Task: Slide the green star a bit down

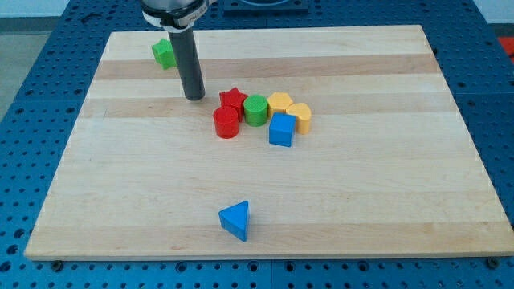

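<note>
Green star lies near the board's top-left corner, up and to the view's left of my tip, close but apart. There is no gripper; the rod ends bare. Right of my tip: red star, red cylinder, green cylinder, two yellow blocks, blue cube. Below: blue triangle.

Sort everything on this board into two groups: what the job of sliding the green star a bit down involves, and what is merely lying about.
Belongs to the job:
green star, near the view's top left
my tip, below and right of the star, apart from it

Lying about:
red star
red cylinder
green cylinder
two yellow blocks
blue cube
blue triangle
</note>
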{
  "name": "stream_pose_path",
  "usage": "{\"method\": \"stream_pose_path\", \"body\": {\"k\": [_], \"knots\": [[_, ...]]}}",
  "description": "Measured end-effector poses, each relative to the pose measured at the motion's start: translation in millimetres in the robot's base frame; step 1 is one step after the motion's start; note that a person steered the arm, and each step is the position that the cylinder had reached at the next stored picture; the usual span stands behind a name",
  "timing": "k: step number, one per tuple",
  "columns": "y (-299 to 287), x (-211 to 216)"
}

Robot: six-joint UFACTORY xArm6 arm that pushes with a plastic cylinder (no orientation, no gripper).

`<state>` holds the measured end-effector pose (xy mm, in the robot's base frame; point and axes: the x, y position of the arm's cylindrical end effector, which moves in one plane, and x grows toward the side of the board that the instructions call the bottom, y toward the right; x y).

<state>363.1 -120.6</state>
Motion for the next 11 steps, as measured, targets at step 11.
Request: {"method": "stream_pose_path", "body": {"k": [11], "knots": [[-77, -125]]}}
